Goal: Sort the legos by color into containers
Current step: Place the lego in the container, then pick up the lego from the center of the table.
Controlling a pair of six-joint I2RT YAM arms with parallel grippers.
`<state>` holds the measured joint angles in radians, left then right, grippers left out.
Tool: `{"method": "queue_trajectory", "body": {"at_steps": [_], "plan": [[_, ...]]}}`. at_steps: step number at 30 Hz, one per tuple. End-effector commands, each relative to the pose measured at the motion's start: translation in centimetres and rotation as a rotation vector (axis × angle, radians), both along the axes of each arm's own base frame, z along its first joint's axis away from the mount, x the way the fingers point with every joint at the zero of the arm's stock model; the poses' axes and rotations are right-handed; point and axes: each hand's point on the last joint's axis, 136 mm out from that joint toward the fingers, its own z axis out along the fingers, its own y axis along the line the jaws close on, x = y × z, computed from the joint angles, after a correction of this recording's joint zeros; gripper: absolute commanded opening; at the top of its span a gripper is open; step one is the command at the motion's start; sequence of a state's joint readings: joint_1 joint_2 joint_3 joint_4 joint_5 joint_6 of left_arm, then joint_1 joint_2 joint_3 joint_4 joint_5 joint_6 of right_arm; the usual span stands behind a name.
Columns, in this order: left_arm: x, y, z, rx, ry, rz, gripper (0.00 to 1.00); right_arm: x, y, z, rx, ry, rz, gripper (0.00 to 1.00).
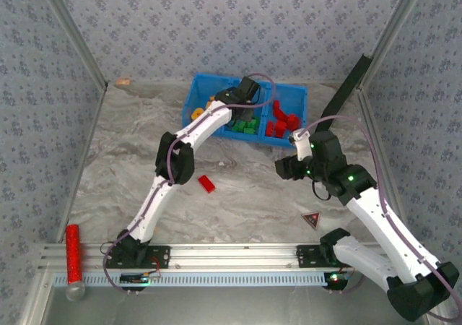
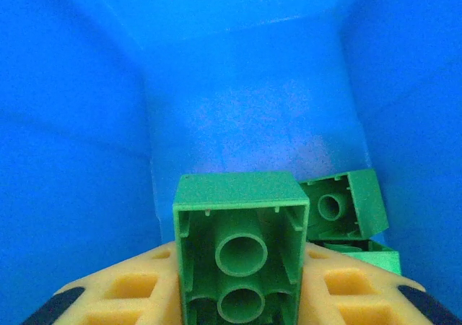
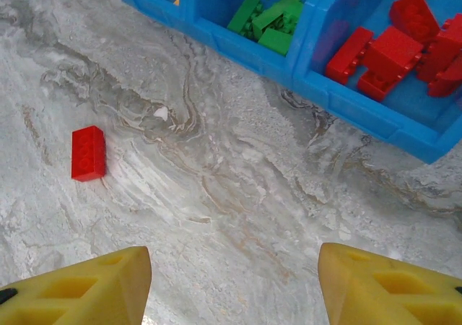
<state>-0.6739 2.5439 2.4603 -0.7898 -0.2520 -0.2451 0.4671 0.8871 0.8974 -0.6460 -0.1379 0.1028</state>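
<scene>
The left pincer [image 2: 242,271] is closed on a green lego [image 2: 242,195], its two yellow fingers [image 2: 130,289] pressed against the brick's sides. The brick is bright green and turned with its hollow underside to the wrist camera, so two round tubes show inside its thin walls. It hangs inside the middle compartment of the blue tray [image 2: 108,123]. Two more green legos [image 2: 345,204] lie just beyond it on the compartment floor, one tilted against the other, which makes three green ones in that close view.

From above, the left pincer [image 1: 245,94] reaches down into the blue tray [image 1: 193,94], which has three compartments side by side. The left one holds orange-yellow legos [image 1: 198,110], the middle one green, and the right one a heap of red legos [image 1: 280,123]. The heaps overlap too much to count exactly.

One red lego [image 1: 207,183] lies alone on the grey marbled desk [image 1: 238,202], well in front of the tray. It is oblong and flat, studs up.

The right pincer [image 3: 232,267] hovers above the bare desk with its jaws spread wide and nothing between them. That lone red lego [image 3: 88,152] sits to its left.

One red glittery cylinder [image 1: 73,251] lies at the near left edge, and one black-and-red triangular piece [image 1: 312,219] lies near the right arm
</scene>
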Motion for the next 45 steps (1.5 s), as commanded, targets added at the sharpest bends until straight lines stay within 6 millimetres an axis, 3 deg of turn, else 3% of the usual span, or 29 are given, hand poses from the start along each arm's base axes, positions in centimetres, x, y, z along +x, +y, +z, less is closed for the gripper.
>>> {"method": "queue_trajectory", "body": {"at_steps": [1,6,10,13,17,20,24,27,30,35,40,42,45], "plan": [[0.0,0.2,-0.4,-0.021,0.028,0.013,0.41,0.5,0.4,0.1,-0.004,-0.001,-0.012,0.65],[-0.1,0.3,-0.3,-0.058,0.056,0.012,0.48,0.5,1.4,-0.4,-0.022,0.001,0.026,0.65],[0.2,0.0,2.2,-0.098,0.024,-0.004,0.51,0.4,1.6,-0.8,-0.037,-0.001,0.044,0.65],[0.0,-0.7,5.8,-0.160,-0.013,-0.033,0.52,0.7,2.0,-0.9,-0.034,-0.027,0.061,0.66],[-1.2,-1.3,12.4,-0.276,-0.061,-0.102,0.53,1.6,3.4,-1.7,-0.028,-0.040,0.100,0.76],[-2.3,-0.3,17.0,-0.361,-0.078,-0.133,0.54,2.1,5.4,-2.6,0.007,0.019,0.162,0.81],[-3.7,2.0,21.1,-0.494,-0.037,-0.136,0.55,3.1,8.3,-4.6,-0.019,0.093,0.216,0.86],[-4.6,5.0,22.9,-0.531,-0.026,-0.107,0.55,4.5,10.2,-6.7,-0.089,0.127,0.177,0.76],[-5.4,9.9,24.8,-0.532,-0.089,-0.036,0.57,4.6,13.5,-8.5,-0.154,0.137,0.228,0.78],[-8.3,19.3,24.8,-0.568,-0.104,0.108,0.59,4.2,19.9,-11.2,-0.214,0.176,0.324,0.77],[-12.3,27.2,24.8,-0.547,-0.189,0.236,0.62,3.8,24.2,-13.1,-0.274,0.150,0.337,0.76],[-13.7,29.2,25.2,-0.562,-0.233,0.282,0.63,3.8,24.9,-14.0,-0.293,0.167,0.325,0.76],[-15.9,29.8,25.4,-0.527,-0.235,0.266,0.65,3.8,25.3,-14.8,-0.342,0.162,0.282,0.76]]}}
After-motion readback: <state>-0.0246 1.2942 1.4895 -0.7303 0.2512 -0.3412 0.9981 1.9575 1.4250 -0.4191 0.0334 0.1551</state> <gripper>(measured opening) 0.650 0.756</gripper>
